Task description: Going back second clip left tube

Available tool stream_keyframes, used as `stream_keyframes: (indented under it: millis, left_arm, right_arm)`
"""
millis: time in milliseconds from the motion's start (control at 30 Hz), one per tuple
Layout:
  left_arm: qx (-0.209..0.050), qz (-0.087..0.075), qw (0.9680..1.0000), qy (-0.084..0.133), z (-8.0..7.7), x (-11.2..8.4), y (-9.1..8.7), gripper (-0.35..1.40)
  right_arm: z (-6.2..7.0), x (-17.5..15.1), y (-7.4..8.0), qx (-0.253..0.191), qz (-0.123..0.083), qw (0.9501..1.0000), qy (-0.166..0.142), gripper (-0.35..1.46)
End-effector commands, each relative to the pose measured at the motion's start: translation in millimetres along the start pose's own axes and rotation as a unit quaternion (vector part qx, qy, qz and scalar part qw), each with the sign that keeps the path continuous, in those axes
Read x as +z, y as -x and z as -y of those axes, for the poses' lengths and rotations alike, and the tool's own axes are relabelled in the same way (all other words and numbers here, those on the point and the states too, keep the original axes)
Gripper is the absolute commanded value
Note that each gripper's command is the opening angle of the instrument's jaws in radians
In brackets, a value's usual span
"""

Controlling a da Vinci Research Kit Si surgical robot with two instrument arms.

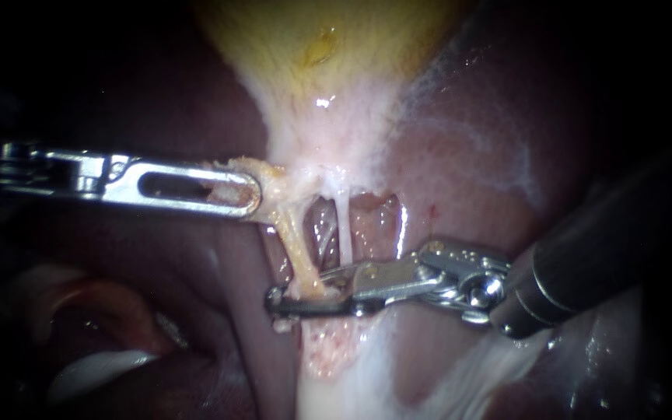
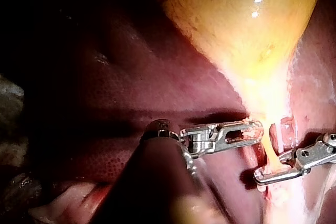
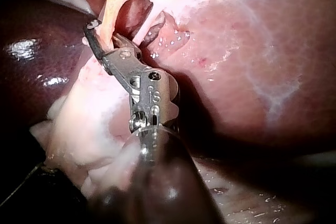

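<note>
Yellow-ochre, the gallbladder (image 1: 328,47) hangs over the middle of the field and narrows into a pale, stringy neck. From that neck two strands run down. The yellowish left tube (image 1: 299,249) slants across a small dark red gap, and the thinner, whiter right tube (image 1: 344,225) stands just beside it. The left instrument (image 1: 250,194) reaches in flat from the side, and its long slotted claw is closed on a tag of fatty tissue (image 1: 270,175) at the foot of the neck, right where the left tube starts. The right instrument (image 1: 297,299) comes in low. Its dark shaft covers part of the liver (image 1: 476,155) behind it, and its steel hinge lies across the bottom of the right tube. Its claw stands open around the lower end of the left tube, one thin blade on each side. From the right wrist camera the same strand passes straight through that claw. Below the claw lies a raw, pinkish patch, then a broad white band of tissue (image 1: 336,389). The liver all around is dark maroon, wet and glinting, with a whitish film on the side of the right instrument. A pale fold (image 1: 99,369) lies well apart, under the left instrument. Past the lit tissue everything falls into black.
</note>
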Motion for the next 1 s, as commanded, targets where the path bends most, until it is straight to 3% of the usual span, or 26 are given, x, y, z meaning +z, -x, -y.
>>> stream_keyframes:
  millis: [33, 233, 300, 367, 467, 533, 633, 1000]
  left_arm:
    - [0.0, 0.0, 1.0, 0.0, 0.0, 0.0, 0.0, -0.35]
    - [0.0, 0.0, 1.0, 0.0, 0.0, 0.0, 0.0, -0.35]
    - [0.0, 0.0, 1.0, 0.0, 0.0, 0.0, 0.0, -0.35]
    - [0.0, 0.0, 1.0, 0.0, 0.0, 0.0, 0.0, -0.35]
    - [0.0, 0.0, 1.0, 0.0, 0.0, 0.0, 0.0, -0.35]
    - [0.0, 0.0, 1.0, 0.0, 0.0, 0.0, 0.0, -0.35]
    - [0.0, 0.0, 1.0, 0.0, 0.0, 0.0, -0.1, -0.35]
    - [0.0, 0.001, 1.0, 0.001, 0.0, 0.0, -0.1, -0.35]
  right_arm:
    - [0.0, 0.0, 0.0, 0.0, 0.0, 1.0, 0.0, -0.35]
    - [0.1, 0.0, -0.2, -0.017, 0.001, 0.9999, -0.002, -0.35]
    - [0.2, 0.1, -0.3, -0.061, 0.0, 0.9981, -0.002, 0.02]
    - [0.3, 0.3, -0.5, -0.078, -0.002, 0.9969, -0.002, 0.33]
    - [0.3, 0.6, -1.0, -0.11, -0.006, 0.9939, 0.006, 0.46]
    - [0.3, 0.6, -1.3, -0.126, -0.011, 0.9916, 0.028, 0.49]
    - [0.2, 0.2, -1.7, -0.149, -0.011, 0.9881, 0.035, 0.5]
    - [0.4, -2.1, -1.3, -0.174, -0.009, 0.9842, 0.034, 0.5]
